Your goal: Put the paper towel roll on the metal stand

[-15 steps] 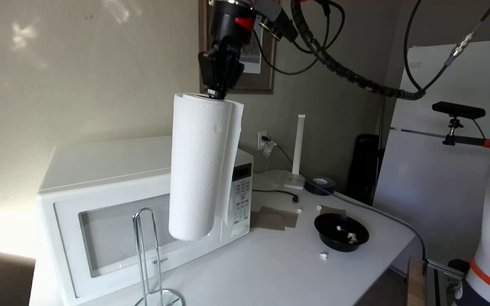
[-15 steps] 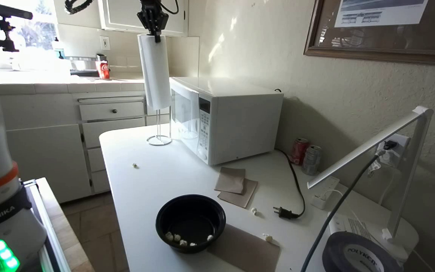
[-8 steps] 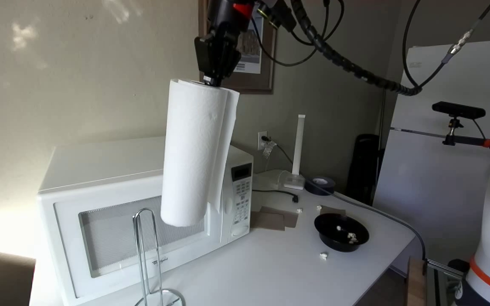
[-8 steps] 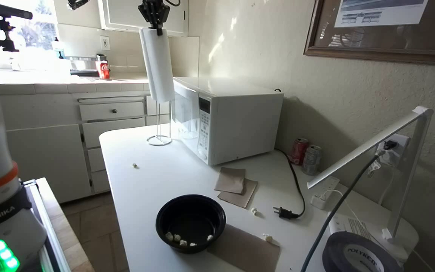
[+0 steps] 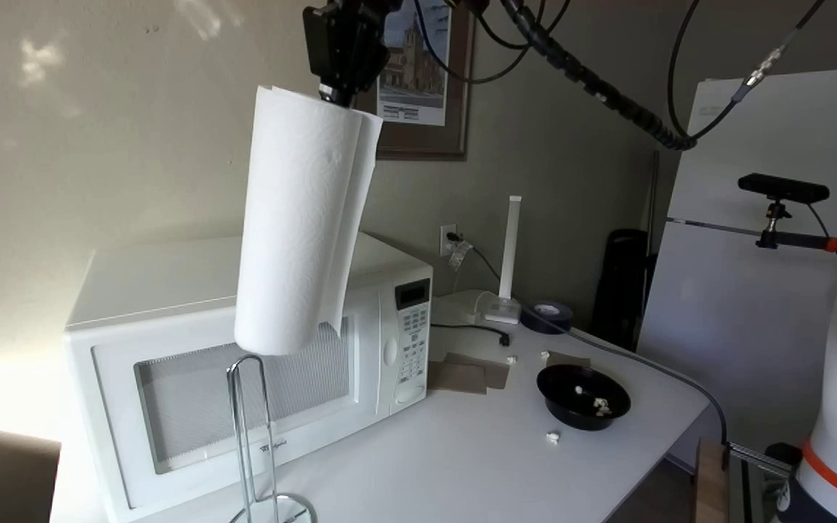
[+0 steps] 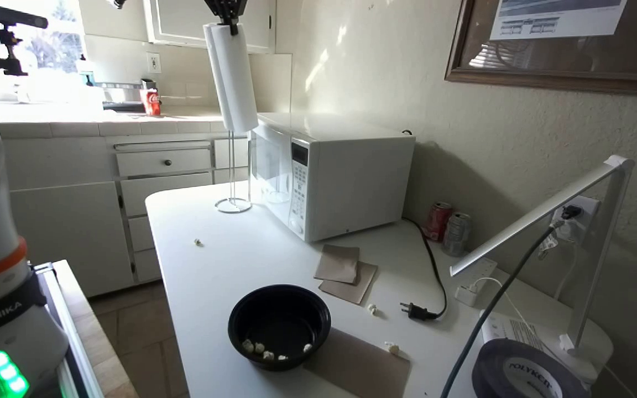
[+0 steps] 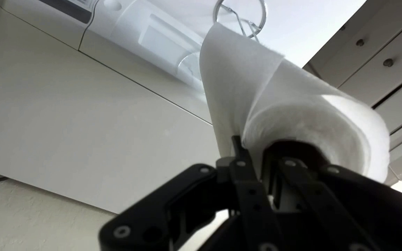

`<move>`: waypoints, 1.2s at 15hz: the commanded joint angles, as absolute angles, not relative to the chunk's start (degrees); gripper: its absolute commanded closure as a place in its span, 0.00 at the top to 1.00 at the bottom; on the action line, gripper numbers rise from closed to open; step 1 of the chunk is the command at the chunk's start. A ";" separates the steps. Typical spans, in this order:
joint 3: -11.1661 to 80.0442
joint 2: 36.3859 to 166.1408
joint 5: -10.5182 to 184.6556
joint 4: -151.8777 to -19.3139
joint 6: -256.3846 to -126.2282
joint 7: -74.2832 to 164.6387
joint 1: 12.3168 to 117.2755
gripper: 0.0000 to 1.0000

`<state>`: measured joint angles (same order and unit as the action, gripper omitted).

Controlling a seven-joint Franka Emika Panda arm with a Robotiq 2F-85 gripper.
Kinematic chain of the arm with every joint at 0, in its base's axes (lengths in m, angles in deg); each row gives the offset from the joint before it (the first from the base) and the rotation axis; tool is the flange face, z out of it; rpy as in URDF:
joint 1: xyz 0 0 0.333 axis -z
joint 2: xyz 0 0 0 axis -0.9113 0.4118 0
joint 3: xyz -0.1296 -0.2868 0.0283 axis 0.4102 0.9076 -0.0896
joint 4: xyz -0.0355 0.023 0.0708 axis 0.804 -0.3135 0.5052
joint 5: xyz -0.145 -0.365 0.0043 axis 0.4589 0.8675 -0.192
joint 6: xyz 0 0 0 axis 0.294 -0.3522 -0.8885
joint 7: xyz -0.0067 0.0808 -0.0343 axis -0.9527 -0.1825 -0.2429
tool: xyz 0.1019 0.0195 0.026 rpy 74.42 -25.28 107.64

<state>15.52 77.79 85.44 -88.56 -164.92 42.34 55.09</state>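
Observation:
The white paper towel roll [image 5: 298, 225] hangs in the air, tilted, in both exterior views [image 6: 233, 77]. My gripper [image 5: 335, 98] is shut on the wall at its upper end. In the wrist view my gripper [image 7: 253, 150] has one finger in the hollow core and one outside. The silvery metal stand [image 5: 242, 428] stands upright on the table before the microwave. In that exterior view the roll's lower end is just above the loop's top, apart from it. In an exterior view the roll hides the top of the stand [image 6: 231, 171]. The stand's base ring [image 7: 264, 14] shows beyond the roll.
The white microwave [image 6: 357, 182] stands right beside the stand and roll. A black bowl [image 6: 280, 301] with popcorn, brown napkins [image 6: 338, 262], a black plug cord [image 6: 421, 312], two cans [image 6: 456, 234] and a desk lamp [image 6: 600, 243] are further along the table.
My gripper has risen with the roll, moving left in an exterior view. The roll tilts more, and its lower end has come up to above the stand's loop. The stand has not moved.

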 commanded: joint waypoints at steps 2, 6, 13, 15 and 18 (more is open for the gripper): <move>15.23 81.53 86.30 -81.75 -159.69 42.81 53.71 0.03; 15.17 83.56 86.01 -79.72 -159.48 43.06 52.94 0.03; 15.31 86.73 85.93 -78.70 -160.00 43.66 51.81 0.03; 15.38 87.40 86.18 -78.39 -159.97 43.82 51.61 0.03; 15.45 88.24 86.57 -78.01 -159.65 44.11 51.38 0.03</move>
